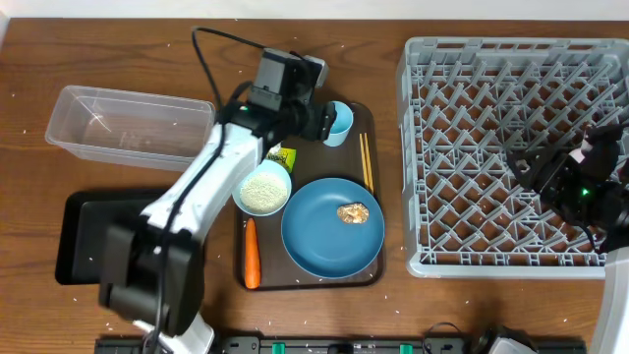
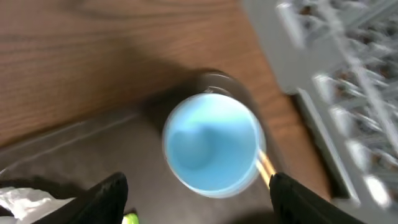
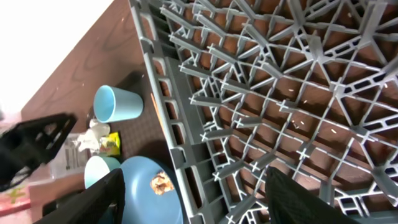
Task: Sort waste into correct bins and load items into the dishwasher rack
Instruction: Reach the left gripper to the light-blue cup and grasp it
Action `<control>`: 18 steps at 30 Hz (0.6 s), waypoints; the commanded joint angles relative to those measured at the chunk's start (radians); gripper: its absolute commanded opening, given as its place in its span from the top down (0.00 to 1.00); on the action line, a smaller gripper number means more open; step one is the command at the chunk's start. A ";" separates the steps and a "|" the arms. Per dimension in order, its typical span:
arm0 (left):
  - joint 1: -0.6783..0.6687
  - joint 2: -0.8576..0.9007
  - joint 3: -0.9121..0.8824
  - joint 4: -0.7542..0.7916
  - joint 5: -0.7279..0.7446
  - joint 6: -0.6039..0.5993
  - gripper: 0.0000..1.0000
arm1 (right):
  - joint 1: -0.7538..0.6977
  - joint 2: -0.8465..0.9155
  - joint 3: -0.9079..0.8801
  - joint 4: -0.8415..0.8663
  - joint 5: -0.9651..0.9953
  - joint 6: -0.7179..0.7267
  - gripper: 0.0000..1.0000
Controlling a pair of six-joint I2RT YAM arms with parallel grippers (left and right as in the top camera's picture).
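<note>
The left fingers (image 2: 106,196) are spread above light blue cup (image 2: 211,143); chopsticks (image 2: 266,167) lie just beside it. The right fingers (image 3: 102,199) are spread over dishwasher rack (image 3: 249,93).

Centre table, the brown rectangular serving tray (image 1: 319,162) carries the light blue cup (image 1: 338,123) at the back, thin wooden chopsticks (image 1: 366,162) along its right edge, light blue round bowl (image 1: 263,188) left, orange carrot (image 1: 252,254) front left. Beside the carrot, the large round blue plate (image 1: 319,241) holds the golden-brown food morsel (image 1: 353,211). Right of it all stands the grey plastic lattice rack (image 1: 408,147); far left, the clear plastic tub (image 1: 128,98), with the shallow black tray (image 1: 79,226) in front of it.
</note>
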 commanded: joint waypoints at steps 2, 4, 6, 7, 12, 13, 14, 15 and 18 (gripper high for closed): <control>0.002 0.069 0.002 0.065 -0.103 -0.089 0.26 | 0.014 -0.010 -0.001 -0.020 -0.019 -0.038 0.35; 0.002 0.103 0.002 0.096 -0.111 -0.089 0.26 | 0.014 -0.010 -0.001 -0.031 -0.019 -0.040 0.34; 0.002 0.130 0.002 0.103 -0.111 -0.089 0.27 | 0.014 -0.010 -0.001 -0.037 -0.019 -0.050 0.34; 0.002 0.145 0.002 0.101 -0.110 -0.089 0.29 | 0.014 -0.010 -0.001 -0.041 -0.013 -0.050 0.34; 0.001 0.216 0.002 0.089 -0.103 -0.138 0.42 | 0.014 -0.010 -0.001 -0.056 -0.001 -0.060 0.34; 0.001 0.224 0.002 0.082 -0.103 -0.138 0.48 | 0.014 -0.010 -0.001 -0.058 -0.001 -0.060 0.34; 0.001 0.225 0.002 0.078 -0.103 -0.138 0.55 | 0.014 -0.010 -0.001 -0.059 -0.001 -0.061 0.35; 0.001 0.225 0.002 0.074 -0.103 -0.138 0.62 | 0.014 -0.010 -0.001 -0.060 0.000 -0.061 0.34; 0.002 0.206 0.002 0.068 -0.099 -0.138 0.74 | 0.014 -0.010 -0.001 -0.063 0.000 -0.062 0.34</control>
